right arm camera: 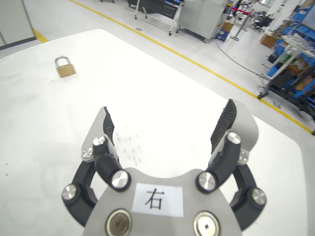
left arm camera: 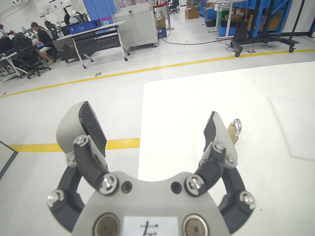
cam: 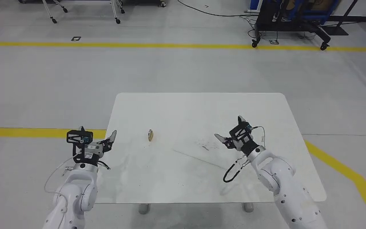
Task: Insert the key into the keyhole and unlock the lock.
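A brass padlock [cam: 150, 135] with a silver shackle lies on the white table [cam: 200, 111], left of centre. A small thin metal piece [cam: 205, 147], possibly the key, lies near the middle. My left gripper [cam: 97, 135] hovers open and empty at the table's left edge, with the padlock [left arm camera: 233, 131] just beyond one fingertip and partly hidden by it. My left gripper [left arm camera: 149, 111] straddles the table edge. My right gripper [cam: 230, 130] stands open and empty over the right half; from my right gripper [right arm camera: 168, 106] the padlock [right arm camera: 65, 67] is well off across the table.
A faint pale sheet [left arm camera: 290, 128] lies flat on the table [left arm camera: 196, 94] past the padlock. A black cable loop [cam: 231, 172] hangs from the right arm. Yellow floor lines [cam: 34, 132] run beside the table, with open floor on its left.
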Available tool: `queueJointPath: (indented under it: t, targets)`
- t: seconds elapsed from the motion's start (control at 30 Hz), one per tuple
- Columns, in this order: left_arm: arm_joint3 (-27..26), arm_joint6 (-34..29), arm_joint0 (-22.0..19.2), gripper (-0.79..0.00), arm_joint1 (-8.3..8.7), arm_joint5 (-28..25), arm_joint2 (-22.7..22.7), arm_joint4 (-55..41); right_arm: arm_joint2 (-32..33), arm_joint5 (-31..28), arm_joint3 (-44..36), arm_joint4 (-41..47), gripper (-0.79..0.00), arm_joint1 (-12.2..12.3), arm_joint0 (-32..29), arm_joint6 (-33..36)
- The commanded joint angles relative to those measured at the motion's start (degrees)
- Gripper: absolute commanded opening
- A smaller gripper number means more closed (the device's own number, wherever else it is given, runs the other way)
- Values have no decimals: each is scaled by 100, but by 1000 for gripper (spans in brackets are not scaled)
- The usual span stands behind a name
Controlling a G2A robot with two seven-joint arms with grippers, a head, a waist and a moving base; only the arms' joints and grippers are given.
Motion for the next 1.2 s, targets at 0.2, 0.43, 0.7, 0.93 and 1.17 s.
queueJointPath:
  t: [0.2, 0.43, 0.7, 0.93, 1.17]
  targets:
    - [0, 0, 0, 0, 0, 0, 0, 0, -338, -2020, 819, 0, -37, 70, 891, 998]
    - [0, 0, 0, 0, 0, 0, 0, 0, -1099, -1735, 1044, -456, -434, -30, 1411, 2017]
    - [0, 0, 0, 0, 0, 0, 0, 0, -1468, -1823, 1330, -394, -539, -89, 1737, 2308]
    - [0, 0, 0, 0, 0, 0, 0, 0, -1740, -1804, 1614, -274, -542, -145, 2002, 2675]
    - [0, 0, 0, 0, 0, 0, 0, 0, -1965, -1747, 1814, -193, -656, -197, 2203, 2831]
